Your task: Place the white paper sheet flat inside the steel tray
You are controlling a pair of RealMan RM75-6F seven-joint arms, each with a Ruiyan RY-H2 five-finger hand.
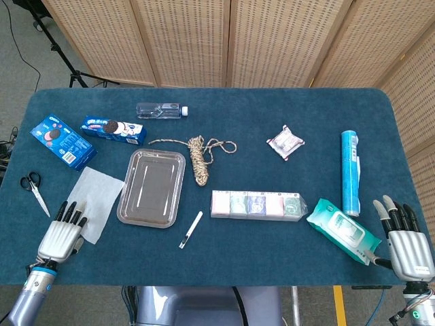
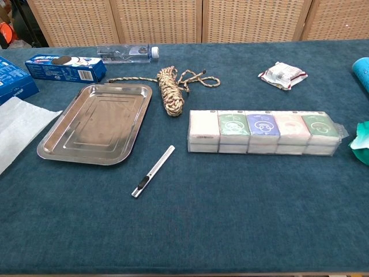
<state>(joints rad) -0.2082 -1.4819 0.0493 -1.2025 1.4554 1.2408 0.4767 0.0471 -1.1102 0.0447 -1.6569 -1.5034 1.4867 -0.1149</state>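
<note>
The steel tray (image 1: 151, 188) lies flat and bare; the white paper sheet (image 1: 96, 197) lies just left of the tray, outside it, flat on the blue tablecloth (image 1: 224, 265); the left hand (image 1: 62, 235) is below and left of the tray, fingers spread, fingertips touching the sheet's near corner, gripping nothing; the right hand (image 1: 406, 242) rests far right of the tray, fingers apart, empty.

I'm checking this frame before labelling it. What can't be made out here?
- Left robot hand, head view: its fingertips touch the white paper sheet; the fingers cover that corner.
- Chest view: neither hand shows; the sheet is cut by the left edge.
- Steel tray: nothing hidden.
- Right robot hand, head view: wrist cut by the bottom edge.
</note>
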